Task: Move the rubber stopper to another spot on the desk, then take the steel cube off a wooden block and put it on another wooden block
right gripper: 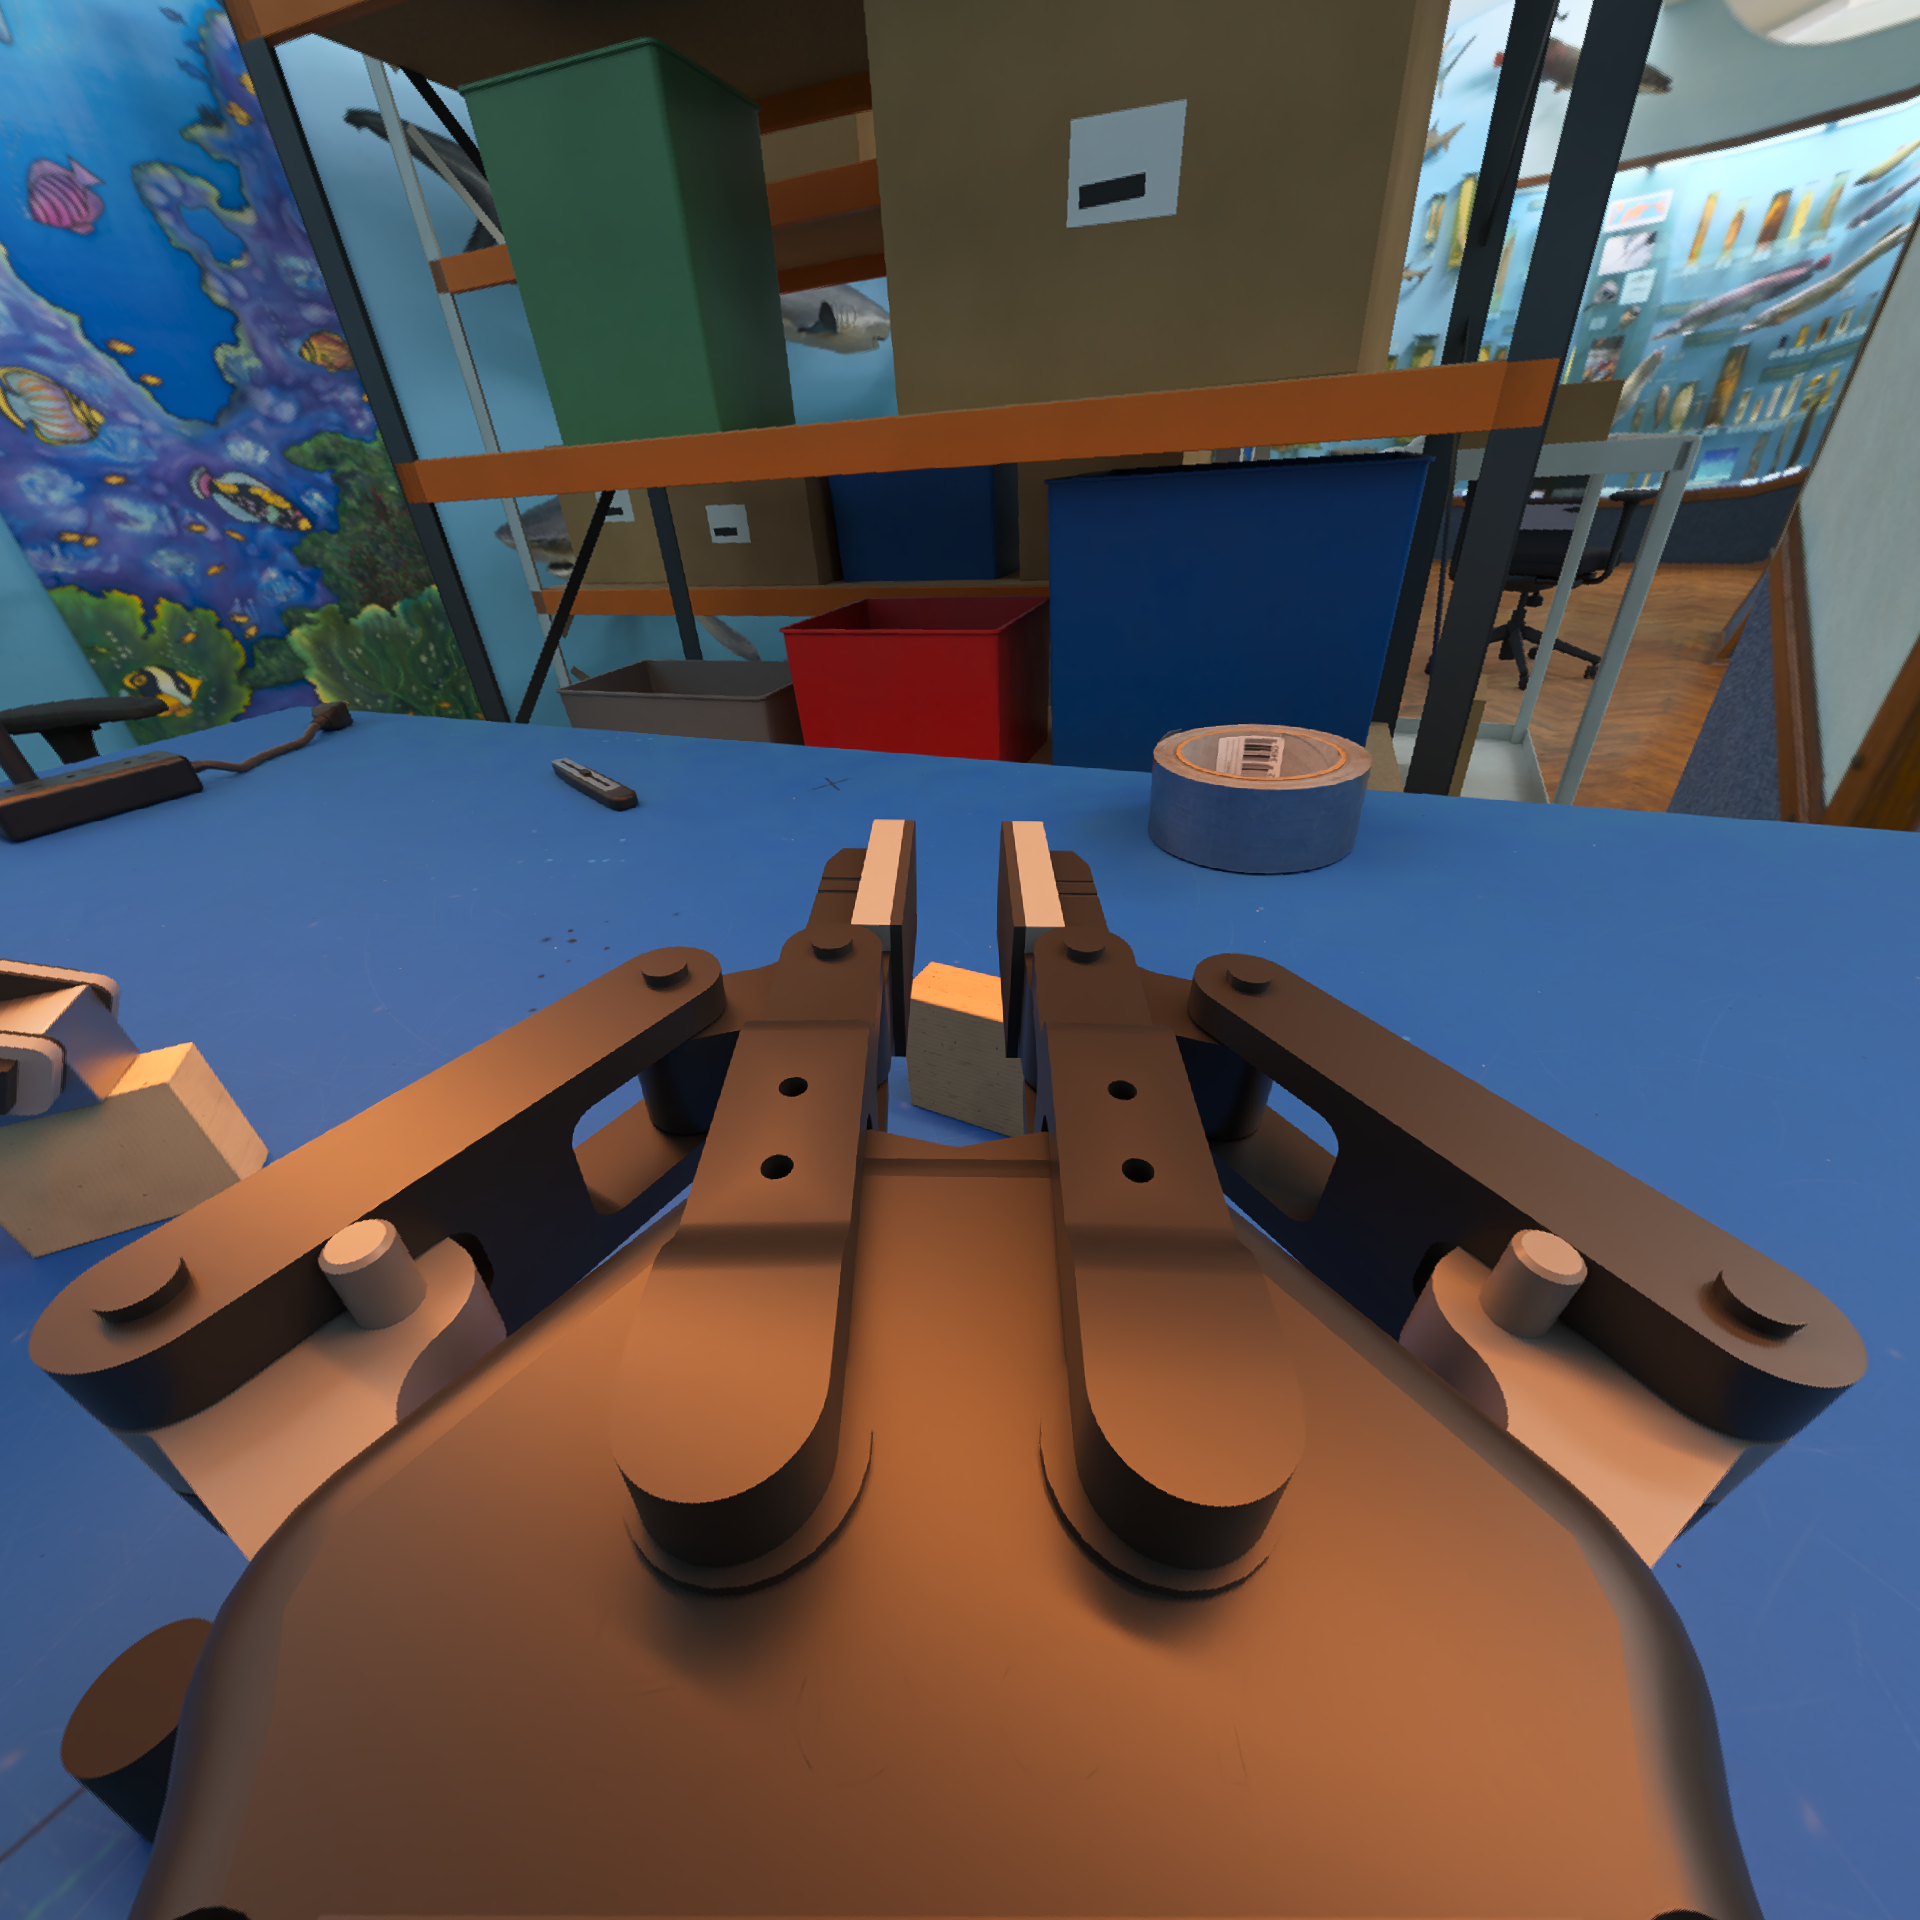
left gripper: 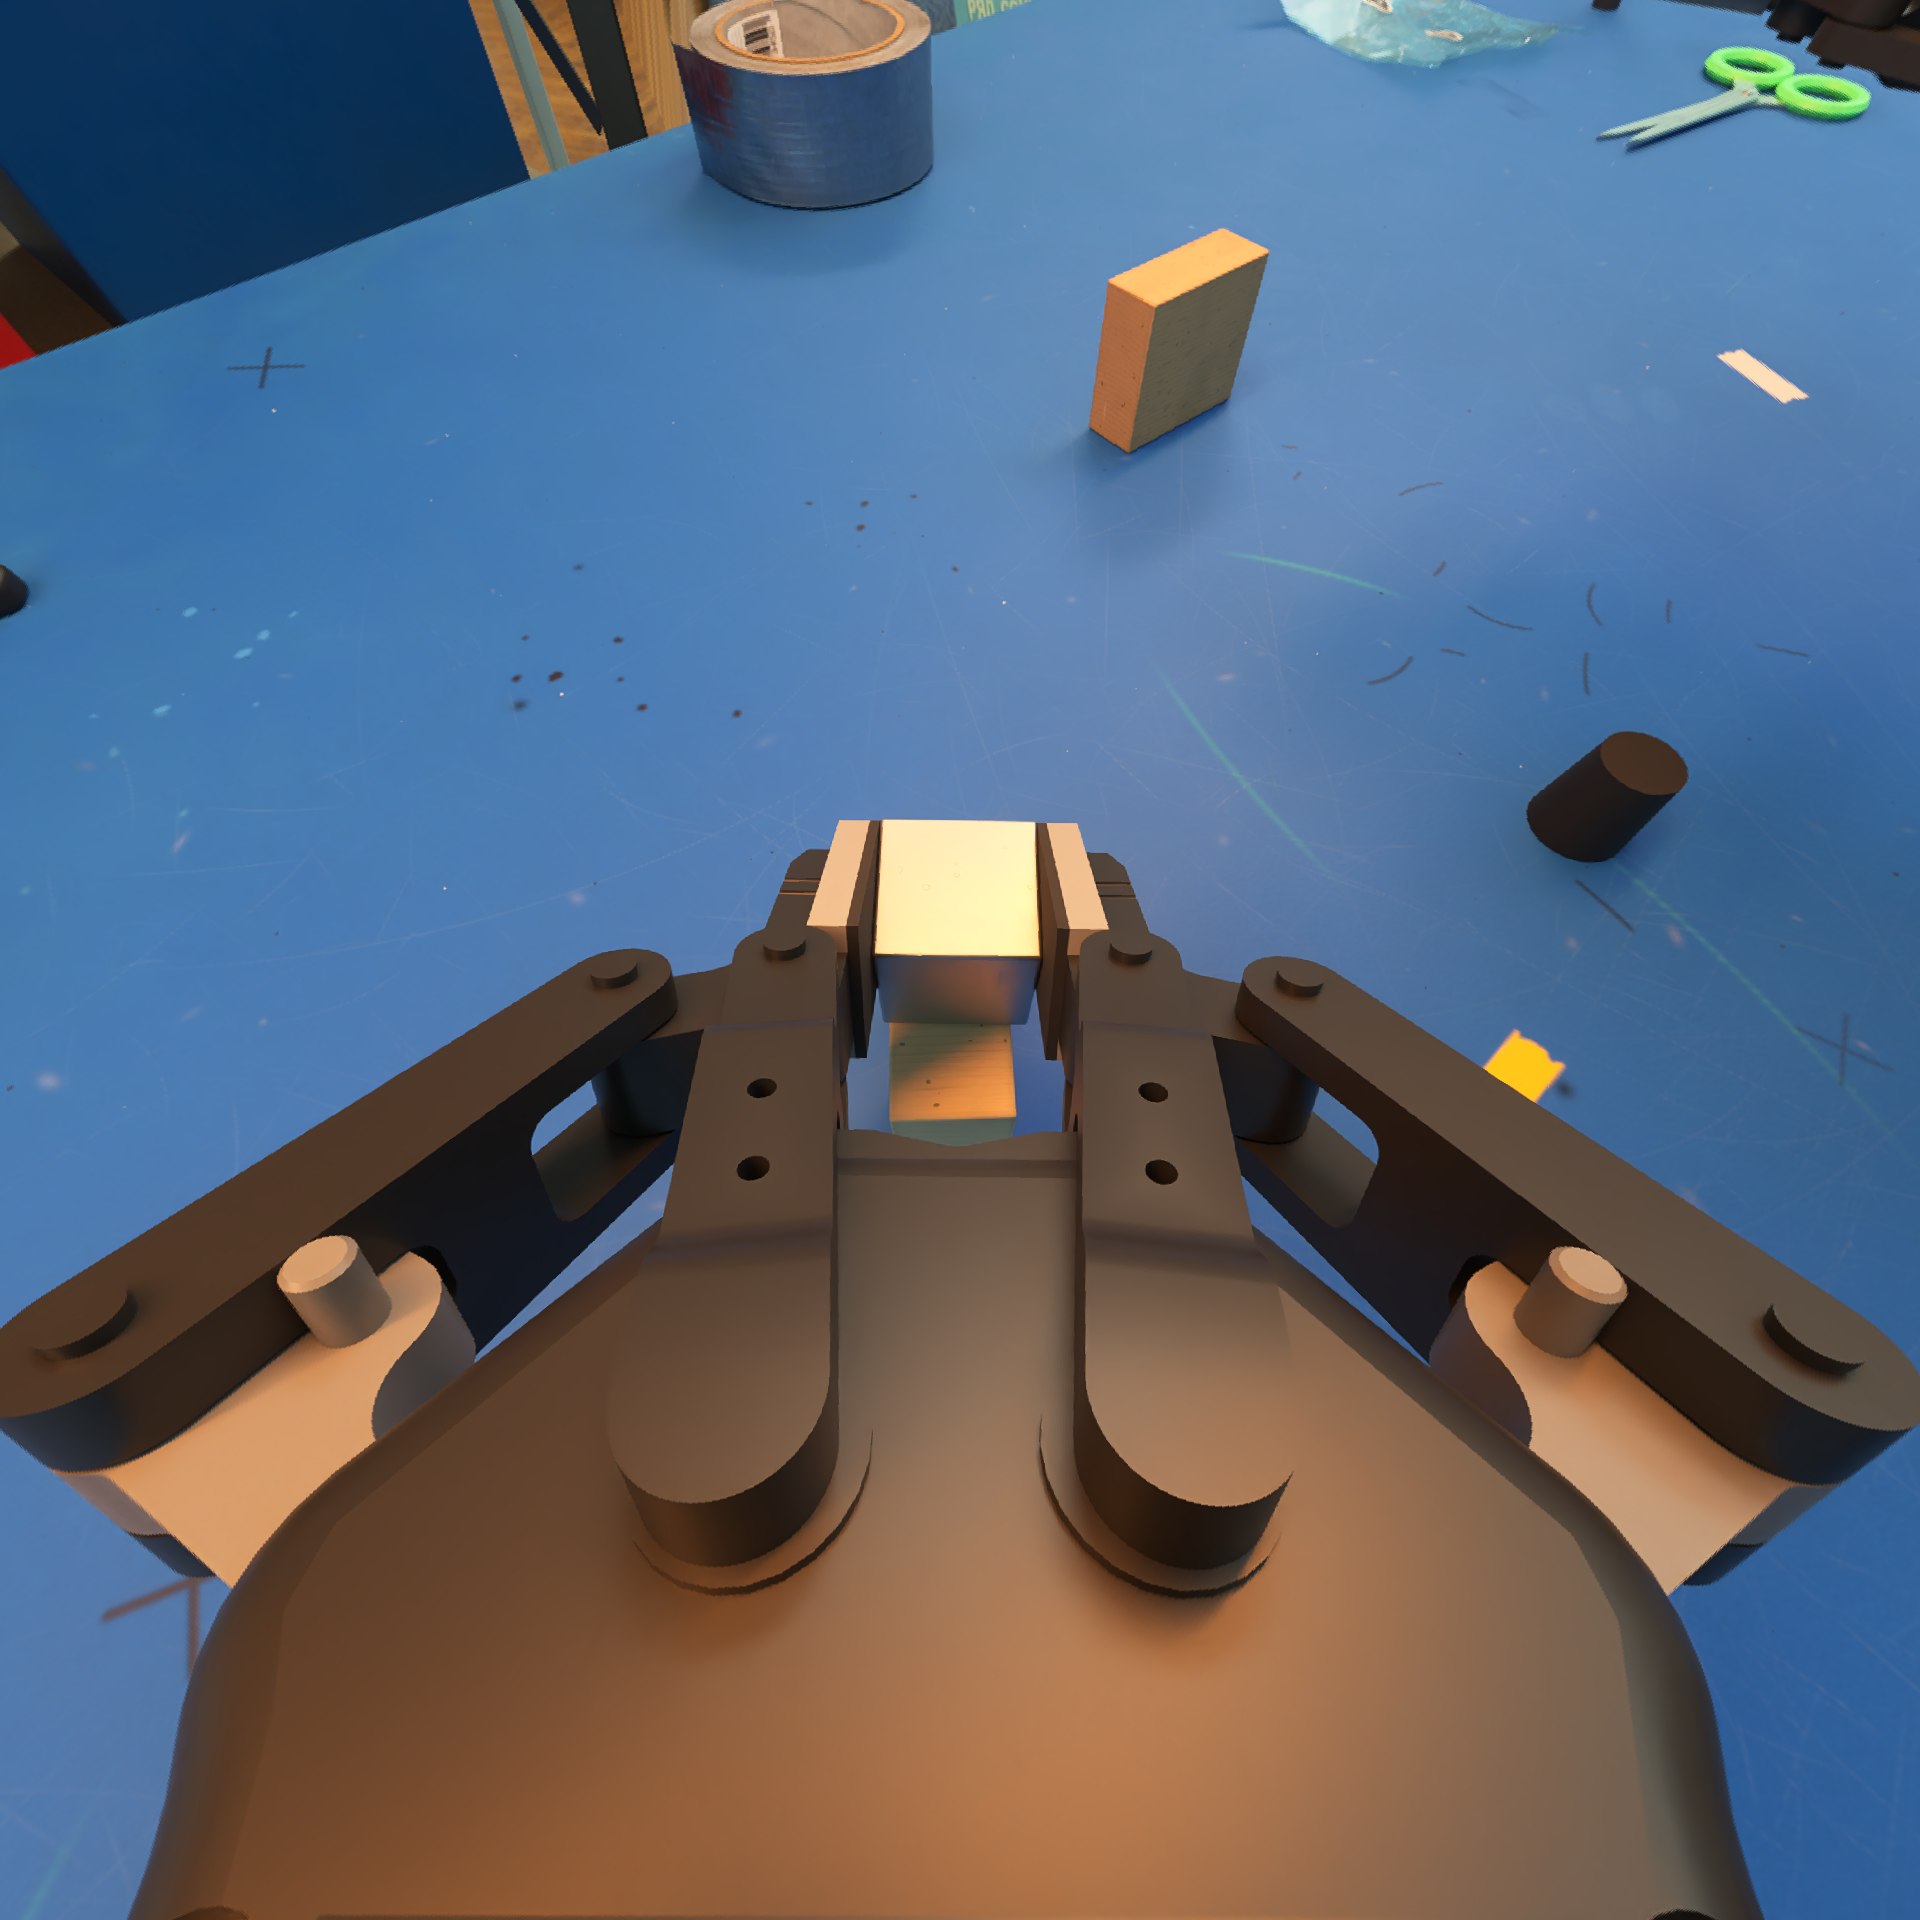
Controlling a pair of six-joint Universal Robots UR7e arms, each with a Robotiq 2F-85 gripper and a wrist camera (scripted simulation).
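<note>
1. Steel cube (left gripper: 957, 914) sits clamped between the pads of the left tool (left gripper: 957, 883), which grasps it on two opposite sides.
2. Directly beneath the cube, a wooden block (left gripper: 953, 1086) shows through the gap; whether the two touch cannot be told.
3. Farther off on the blue table (left gripper: 520, 831) a second wooden block (left gripper: 1179, 338) stands on edge, well apart.
4. Rubber stopper (left gripper: 1605, 795), dark and cylindrical, stands upright to the right of the left tool.
5. Right tool (right gripper: 953, 868) hangs above the table, its pads a narrow gap apart and clasping nothing.
6. Near the table's far edge rests a roll of tape (left gripper: 810, 104), with green-handled scissors (left gripper: 1756, 99) off to the right.
</note>
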